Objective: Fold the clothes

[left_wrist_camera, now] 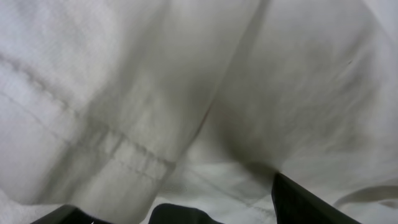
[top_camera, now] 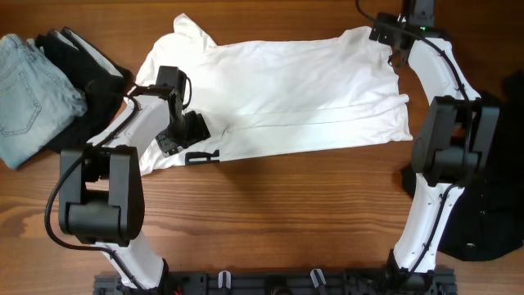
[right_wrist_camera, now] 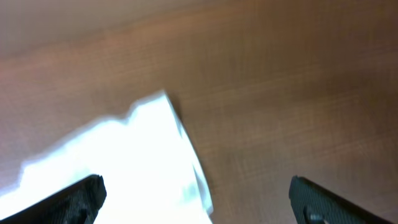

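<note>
**White T-shirt spread out, an arm at each end**

The wooden desk carries a white T-shirt laid wide across its far half. A black garment lies at the right edge, and jeans beside a dark heap at the left. The left fingers sit apart, down on the shirt's near-left hem. The right fingers are spread wide over its far-right corner, gripping nothing.
</note>
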